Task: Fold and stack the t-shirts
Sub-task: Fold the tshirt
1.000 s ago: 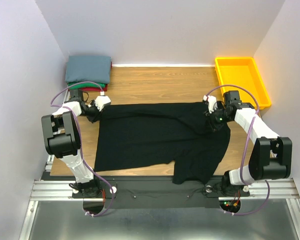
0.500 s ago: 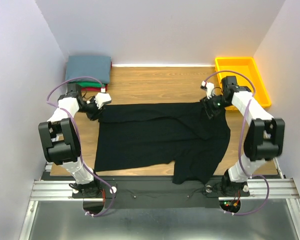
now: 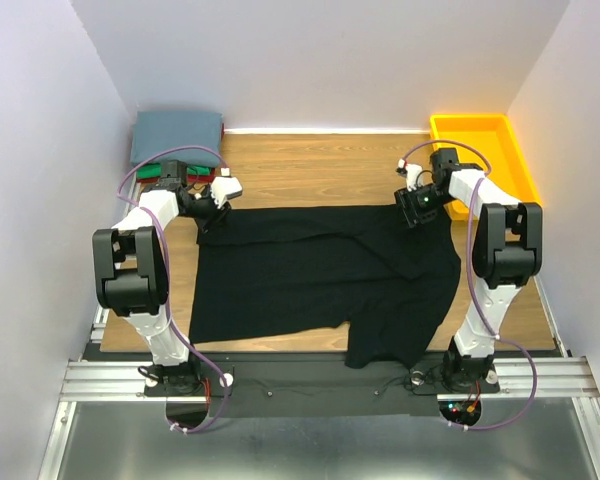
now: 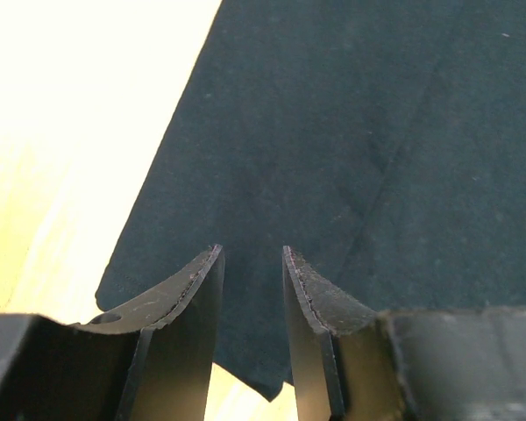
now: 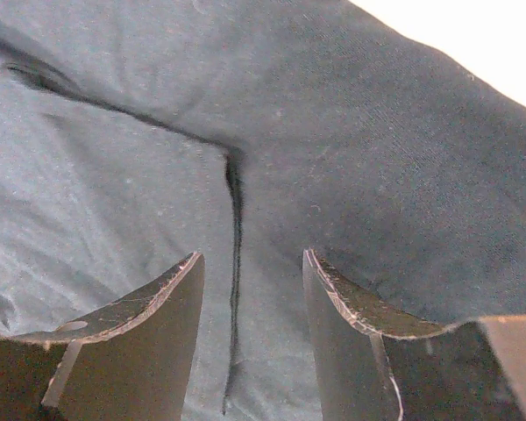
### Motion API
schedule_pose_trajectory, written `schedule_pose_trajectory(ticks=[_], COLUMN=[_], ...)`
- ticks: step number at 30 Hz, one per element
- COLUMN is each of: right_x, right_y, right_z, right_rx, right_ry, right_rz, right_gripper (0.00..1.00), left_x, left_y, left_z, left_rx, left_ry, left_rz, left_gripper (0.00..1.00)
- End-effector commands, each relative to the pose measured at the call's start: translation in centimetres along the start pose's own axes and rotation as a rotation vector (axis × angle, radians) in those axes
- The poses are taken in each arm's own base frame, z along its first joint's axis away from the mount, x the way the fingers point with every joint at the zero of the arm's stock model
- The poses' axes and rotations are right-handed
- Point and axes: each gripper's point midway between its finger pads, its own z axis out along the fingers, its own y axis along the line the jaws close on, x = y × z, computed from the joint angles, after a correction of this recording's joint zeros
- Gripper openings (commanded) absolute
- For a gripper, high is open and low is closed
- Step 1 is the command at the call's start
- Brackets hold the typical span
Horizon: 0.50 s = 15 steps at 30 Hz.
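Black t-shirt lies spread flat across the wooden surface in the top view. 1 folded stack, slate grey-blue on top, sits at the far-left corner, and a yellow bin far right.

Left wrist: the left pincer stands slightly spread and empty over the shirt's corner.

Right wrist: the right pincer is spread and empty above a crease in the black cloth.

I count from here | black t-shirt: one | folded t-shirts: three, I make it (grey-blue on top, green and red only edges under it) | yellow bin: one | table: one | grippers: two, left gripper and right gripper
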Motion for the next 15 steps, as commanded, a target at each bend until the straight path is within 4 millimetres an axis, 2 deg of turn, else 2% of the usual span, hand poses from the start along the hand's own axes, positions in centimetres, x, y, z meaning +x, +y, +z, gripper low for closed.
schedule_pose_trajectory(ticks=[1, 9, 12, 15], right_x=[-1.4, -2.1, -1.5, -1.2], right_y=[-0.8, 0.6, 0.4, 1.0], right_z=[0.2, 1.7, 2.5, 2.8], right_rx=[0.035, -0.041, -0.042, -0.061], right_ry=[-0.021, -0.024, 0.002, 0.010], right_rz=[0.005, 0.008, 0.016, 0.009], right_gripper=[0.55, 0.54, 0.53, 0.50], left_x=[-0.3, 0.2, 0.0, 0.0], left_y=[0.3, 0.3, 0.3, 0.4], left_z=[0.2, 0.5, 0.5, 0.4], left_rx=[-0.021, -0.021, -0.020, -0.022], left_ry=[-0.019, -0.013, -0.017, -0.018], left_rz=[-0.016, -0.034, -0.034, -0.035], left_gripper=[0.45, 0.45, 0.45, 0.45])
